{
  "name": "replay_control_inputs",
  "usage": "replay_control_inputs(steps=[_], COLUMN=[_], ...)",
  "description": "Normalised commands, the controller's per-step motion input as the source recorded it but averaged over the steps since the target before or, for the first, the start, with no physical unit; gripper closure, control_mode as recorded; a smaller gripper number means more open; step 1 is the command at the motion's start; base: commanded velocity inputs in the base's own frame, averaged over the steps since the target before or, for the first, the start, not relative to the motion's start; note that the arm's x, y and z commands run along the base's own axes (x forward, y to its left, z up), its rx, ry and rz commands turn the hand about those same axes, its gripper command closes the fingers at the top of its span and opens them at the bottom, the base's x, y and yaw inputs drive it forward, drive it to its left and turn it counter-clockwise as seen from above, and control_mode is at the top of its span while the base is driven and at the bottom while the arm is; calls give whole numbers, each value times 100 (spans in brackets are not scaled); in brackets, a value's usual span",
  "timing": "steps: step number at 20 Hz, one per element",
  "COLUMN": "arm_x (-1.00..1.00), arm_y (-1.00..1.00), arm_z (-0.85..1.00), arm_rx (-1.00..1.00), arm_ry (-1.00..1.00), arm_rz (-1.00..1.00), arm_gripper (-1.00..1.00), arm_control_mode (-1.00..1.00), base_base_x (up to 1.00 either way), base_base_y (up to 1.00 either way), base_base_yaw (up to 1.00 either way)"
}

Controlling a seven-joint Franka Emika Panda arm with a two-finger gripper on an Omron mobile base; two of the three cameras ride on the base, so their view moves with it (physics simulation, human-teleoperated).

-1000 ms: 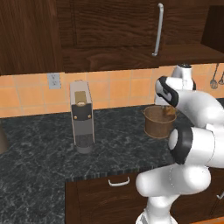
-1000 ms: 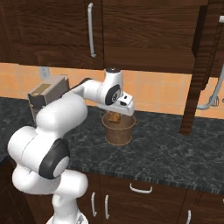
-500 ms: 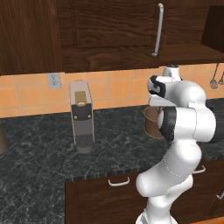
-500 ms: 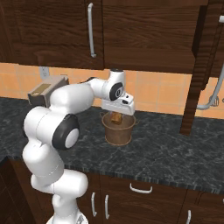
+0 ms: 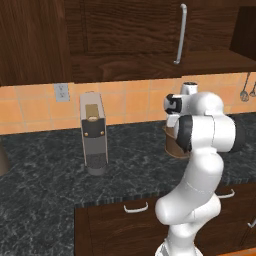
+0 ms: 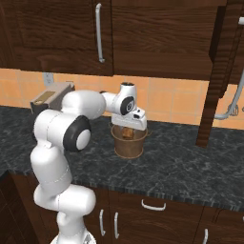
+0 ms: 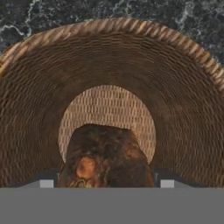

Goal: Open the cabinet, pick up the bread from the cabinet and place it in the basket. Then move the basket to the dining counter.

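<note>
Bread [image 7: 107,155] between hand [image 6: 128,126] fingers above unlabelled basket [image 6: 127,145].

A white arm [image 5: 200,165] rises in front of the brown basket [image 5: 172,144] on the dark worktop [image 5: 45,195]; a grey box-shaped machine [image 5: 93,132] stands well apart.
</note>
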Motion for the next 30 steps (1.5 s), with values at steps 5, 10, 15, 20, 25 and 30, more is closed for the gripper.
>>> replay_control_inputs(steps=[5,10,15,20,25,30], arm_x=[31,13,1,0,-36,-65], arm_y=[-1,0,0,0,-2,-24], arm_z=[-19,-3,0,0,8,28], arm_rx=[0,0,0,0,0,0], arm_ry=[0,2,0,0,-4,-11], arm_rz=[0,0,0,0,-2,-16], arm_gripper=[100,-100,-100,-100,-100,-100], arm_control_mode=[-100,-100,-100,-100,-100,-100], base_base_x=[0,0,0,0,0,0], base_base_y=[0,0,0,0,0,0], base_base_yaw=[0,0,0,0,0,0])
